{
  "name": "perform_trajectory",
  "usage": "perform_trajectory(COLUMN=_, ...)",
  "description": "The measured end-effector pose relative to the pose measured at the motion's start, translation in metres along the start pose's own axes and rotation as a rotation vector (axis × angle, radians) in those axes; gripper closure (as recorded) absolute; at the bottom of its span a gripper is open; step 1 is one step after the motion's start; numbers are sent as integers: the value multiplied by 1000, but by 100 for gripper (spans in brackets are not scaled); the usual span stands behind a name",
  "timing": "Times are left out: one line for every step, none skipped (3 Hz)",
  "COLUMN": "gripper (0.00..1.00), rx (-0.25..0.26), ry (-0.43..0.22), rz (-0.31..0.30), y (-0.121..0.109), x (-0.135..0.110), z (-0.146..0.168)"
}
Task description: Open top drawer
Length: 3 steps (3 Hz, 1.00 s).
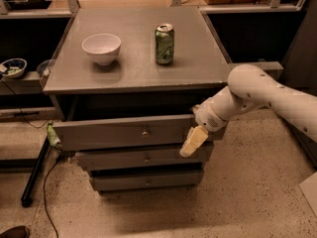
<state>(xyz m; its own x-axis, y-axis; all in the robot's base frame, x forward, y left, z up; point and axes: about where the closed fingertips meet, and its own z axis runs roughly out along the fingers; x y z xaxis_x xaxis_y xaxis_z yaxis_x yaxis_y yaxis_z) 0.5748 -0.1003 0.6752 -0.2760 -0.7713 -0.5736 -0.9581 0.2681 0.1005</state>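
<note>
High, near frontal view, angled down — jaws at right end of top drawer (109, 134).
</note>
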Motion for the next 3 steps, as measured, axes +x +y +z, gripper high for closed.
perform_trajectory(gripper=0, rx=-2, ry=2, rz=0, y=1, x=0, z=-2)
perform_trajectory(gripper=0, rx=-29, ry=15, rz=0, y=13, x=6, z=-3)
perform_trajectory(gripper=0, rx=-88, ry=-5, rz=-6, y=33, x=12, z=-10)
